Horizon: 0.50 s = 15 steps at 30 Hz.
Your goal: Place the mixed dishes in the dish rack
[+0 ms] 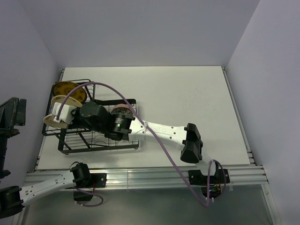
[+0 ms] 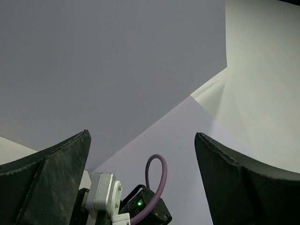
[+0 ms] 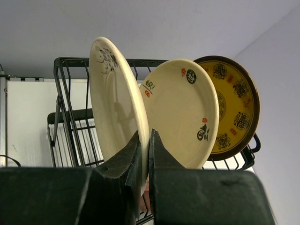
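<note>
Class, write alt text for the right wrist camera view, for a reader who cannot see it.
The right gripper, dark-fingered, pinches the lower rim of a cream plate with dark floral marks, standing on edge in a black wire dish rack. Behind it stand a second cream plate and a mustard-yellow patterned plate.

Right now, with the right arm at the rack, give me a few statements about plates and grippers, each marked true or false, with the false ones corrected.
1. The right gripper is shut on the rim of a cream plate. True.
2. The mustard-yellow plate lies flat on the table. False: it stands upright in the dish rack.
3. The left gripper holds a mug. False: it is open with nothing between its fingers.
4. In the right wrist view, a second cream plate stands between the held plate and the yellow one. True.
</note>
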### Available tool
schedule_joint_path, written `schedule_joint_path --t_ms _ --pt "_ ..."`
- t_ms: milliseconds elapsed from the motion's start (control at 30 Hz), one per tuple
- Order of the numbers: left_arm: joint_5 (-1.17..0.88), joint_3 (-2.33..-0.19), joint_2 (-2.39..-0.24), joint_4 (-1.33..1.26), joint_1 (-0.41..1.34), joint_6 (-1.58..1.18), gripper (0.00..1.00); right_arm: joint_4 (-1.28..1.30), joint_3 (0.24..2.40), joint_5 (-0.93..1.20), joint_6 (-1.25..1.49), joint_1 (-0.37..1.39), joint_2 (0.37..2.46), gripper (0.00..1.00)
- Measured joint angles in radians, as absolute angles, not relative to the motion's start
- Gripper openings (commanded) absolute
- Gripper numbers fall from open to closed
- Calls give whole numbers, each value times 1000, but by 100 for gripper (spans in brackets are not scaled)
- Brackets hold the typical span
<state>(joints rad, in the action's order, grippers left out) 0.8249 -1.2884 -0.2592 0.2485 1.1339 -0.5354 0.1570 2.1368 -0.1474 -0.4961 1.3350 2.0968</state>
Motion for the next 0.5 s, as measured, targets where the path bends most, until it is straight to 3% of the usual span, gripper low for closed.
schedule_joint_path --t_ms 500 --pt "837 -1277 -248 255 1134 -536 99 77 2067 -130 -495 1332 2094 0"
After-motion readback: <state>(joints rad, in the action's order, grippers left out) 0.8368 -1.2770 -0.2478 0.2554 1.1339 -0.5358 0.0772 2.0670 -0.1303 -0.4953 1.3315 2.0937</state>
